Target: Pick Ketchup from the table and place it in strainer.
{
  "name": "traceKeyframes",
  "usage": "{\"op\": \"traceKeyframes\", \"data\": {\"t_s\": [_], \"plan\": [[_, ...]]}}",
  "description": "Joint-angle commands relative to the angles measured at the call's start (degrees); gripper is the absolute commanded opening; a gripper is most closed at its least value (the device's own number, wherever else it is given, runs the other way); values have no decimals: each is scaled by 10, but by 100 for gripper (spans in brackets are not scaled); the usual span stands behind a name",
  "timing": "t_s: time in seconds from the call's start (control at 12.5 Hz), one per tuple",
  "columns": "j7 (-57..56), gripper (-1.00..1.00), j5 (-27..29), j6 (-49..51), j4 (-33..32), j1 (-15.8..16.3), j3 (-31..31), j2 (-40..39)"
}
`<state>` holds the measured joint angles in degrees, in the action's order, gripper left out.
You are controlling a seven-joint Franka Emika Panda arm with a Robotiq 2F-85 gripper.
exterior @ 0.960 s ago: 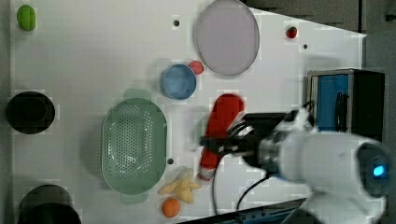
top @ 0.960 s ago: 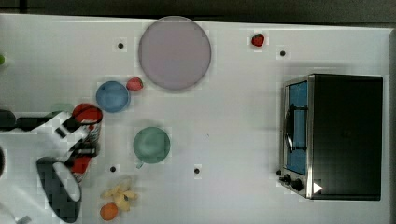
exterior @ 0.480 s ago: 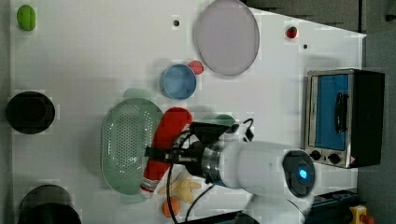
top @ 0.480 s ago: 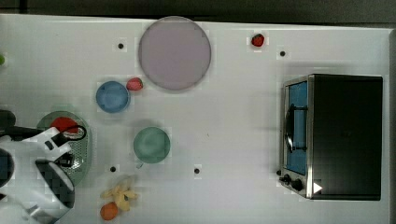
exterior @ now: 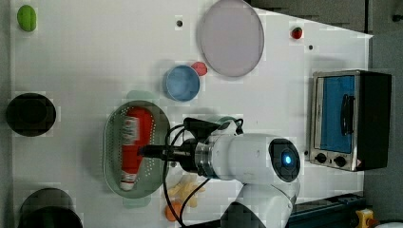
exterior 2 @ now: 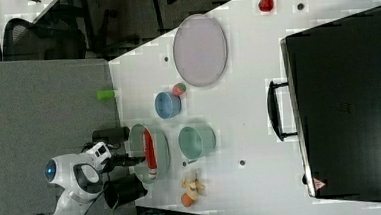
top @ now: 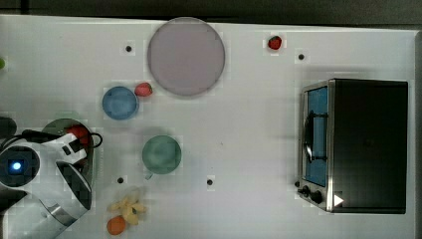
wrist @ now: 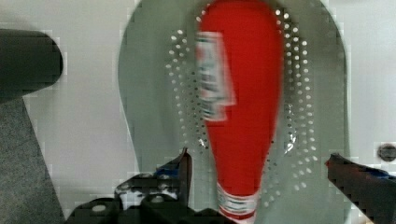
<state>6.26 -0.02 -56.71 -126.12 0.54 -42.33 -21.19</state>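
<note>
Toaster oven (top: 366,144), plate (top: 186,56), blue bowl (top: 120,103)

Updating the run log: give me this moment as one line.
step: release | Ketchup: lying in strainer | hand: open, fingers either side of bottle, not gripping

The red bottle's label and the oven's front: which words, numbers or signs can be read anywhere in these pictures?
None can be read.
Red squeeze ketchup bottle: its white label is too blurred to read.
Black toaster oven: no legible marks by its knobs.
</note>
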Motion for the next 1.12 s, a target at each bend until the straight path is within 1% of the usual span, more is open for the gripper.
{"op": "traceKeyframes", "data": {"t_s": [0.08, 0.24, 0.4, 0.64, 0.72, 0.88, 1.12], "plan": [[33, 100, -2, 60, 12, -30, 1, 78], [32, 100, -2, 142, 12, -62, 9, 128], [31, 100, -2, 196, 12, -94, 31, 184], [29, 100, -2, 244, 13, -131, 102, 267], [29, 100, -2, 259, 14, -139, 133, 293], [29, 100, -2, 301, 19, -144, 198, 336], [28, 100, 4, 373, 52, -144, 269, 365]]}}
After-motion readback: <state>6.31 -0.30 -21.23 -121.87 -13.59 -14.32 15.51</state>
